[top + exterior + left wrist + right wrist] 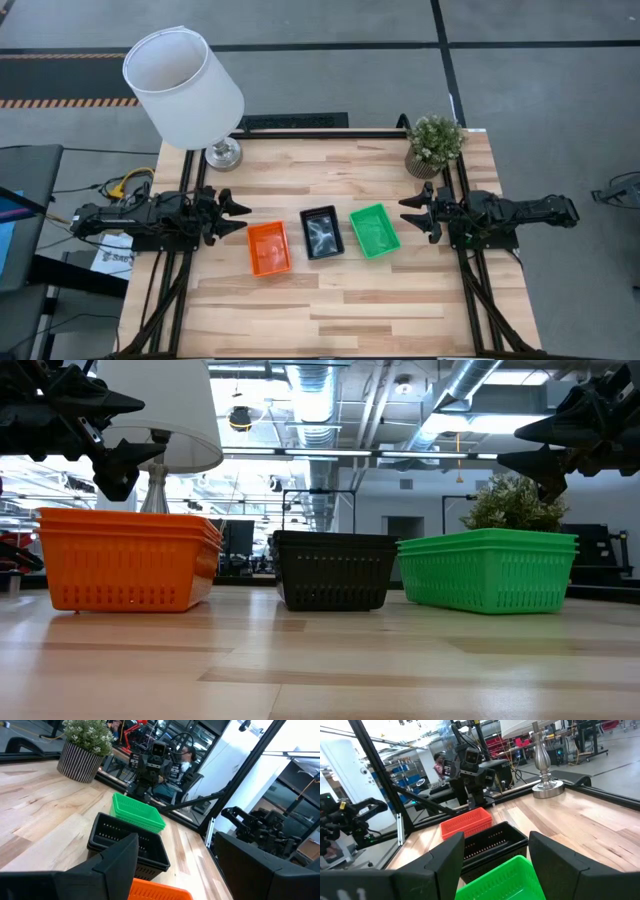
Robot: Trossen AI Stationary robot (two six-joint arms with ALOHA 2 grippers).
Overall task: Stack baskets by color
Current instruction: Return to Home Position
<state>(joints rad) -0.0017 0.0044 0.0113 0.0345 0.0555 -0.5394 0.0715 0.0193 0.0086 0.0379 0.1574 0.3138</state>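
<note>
Fingers point(120, 855) apart, left gripper point(243, 218) and right gripper point(404, 213) flank the black stack point(322, 232); both are level and still, probably clear.

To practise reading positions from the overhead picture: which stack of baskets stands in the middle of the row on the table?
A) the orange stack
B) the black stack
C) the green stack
B: seen from above, the black stack sits between the orange stack and the green stack.
</note>
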